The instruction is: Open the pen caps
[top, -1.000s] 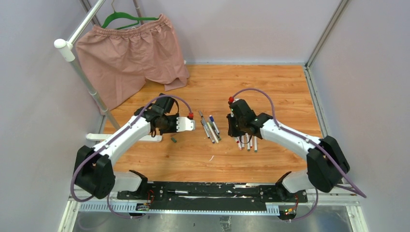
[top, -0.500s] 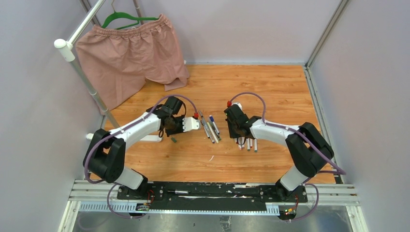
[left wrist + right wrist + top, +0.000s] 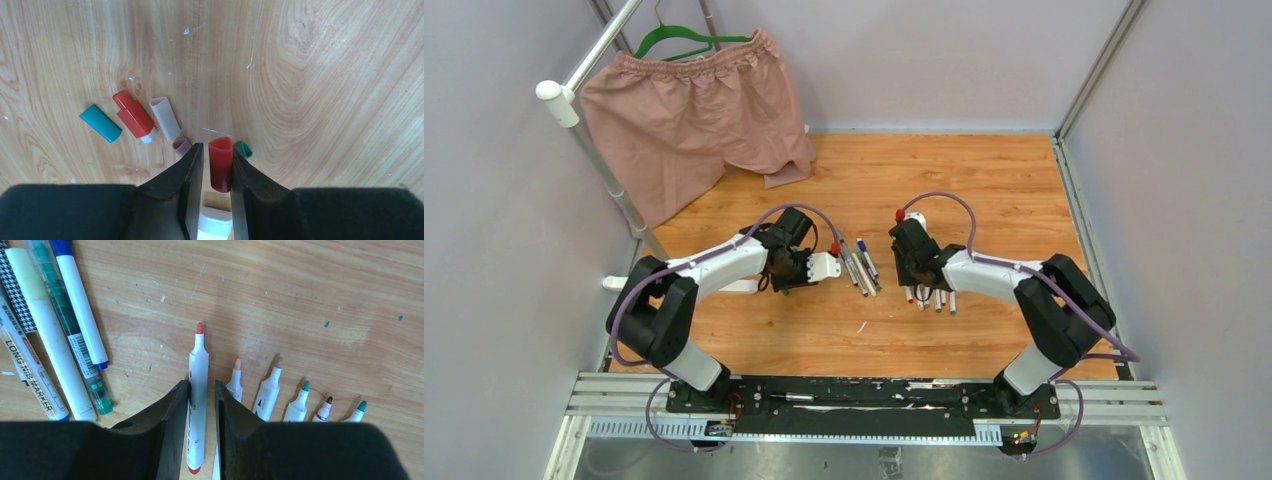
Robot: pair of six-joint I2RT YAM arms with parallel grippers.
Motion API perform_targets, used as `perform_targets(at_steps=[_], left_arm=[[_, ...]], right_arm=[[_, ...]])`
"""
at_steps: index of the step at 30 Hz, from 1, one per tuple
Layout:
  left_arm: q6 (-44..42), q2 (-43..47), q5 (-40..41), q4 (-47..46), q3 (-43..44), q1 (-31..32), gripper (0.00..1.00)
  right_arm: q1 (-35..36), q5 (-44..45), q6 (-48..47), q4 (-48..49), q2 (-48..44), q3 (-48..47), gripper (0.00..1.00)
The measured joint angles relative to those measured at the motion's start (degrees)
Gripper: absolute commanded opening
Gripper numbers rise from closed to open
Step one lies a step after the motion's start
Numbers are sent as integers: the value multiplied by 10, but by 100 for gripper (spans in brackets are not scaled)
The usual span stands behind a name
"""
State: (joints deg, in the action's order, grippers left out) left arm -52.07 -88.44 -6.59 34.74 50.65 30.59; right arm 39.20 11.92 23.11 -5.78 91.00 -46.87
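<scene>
The top camera sits high above and behind the arm bases, looking steeply down over the whole tabletop [image 3: 984,190] from afar. Both wrist cameras look down at the wood from close up. One looks past the left fingers [image 3: 187,175] onto loose caps [image 3: 101,123], the other past the right fingers [image 3: 170,425] onto the pens [image 3: 270,390], which the top view also shows.

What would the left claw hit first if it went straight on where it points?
Most likely the bare wooden table, with the red cap in its jaws touching first; depth is unclear.
</scene>
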Motion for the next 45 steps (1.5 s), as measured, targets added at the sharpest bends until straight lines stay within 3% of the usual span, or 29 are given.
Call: perform_targets(at_steps=[3,10,15,22,26,33,45], left_arm=[[3,3,3,0,0,0,44],[8,28,2,22,18,0,47],[16,54,7,49,61,-1,56],[62,111,-6,79,157,-65,99],[91,165,-16,82,177,-106,100],[118,207,-18,92,170,-125,100],[132,207,-24,104,160,-129,100]], right_arm=[[0,3,0,-3,-9,7,27],[0,8,-2,-30,-57,9,27],[0,0,-4,-48,-90,-11,28],[0,-43,-24,-53,-34,-100,32],[0,-70,-34,-49,34,-145,33],[5,-94,-38,-52,126,-190,32],[10,-97,-40,-45,159,-212,31]])
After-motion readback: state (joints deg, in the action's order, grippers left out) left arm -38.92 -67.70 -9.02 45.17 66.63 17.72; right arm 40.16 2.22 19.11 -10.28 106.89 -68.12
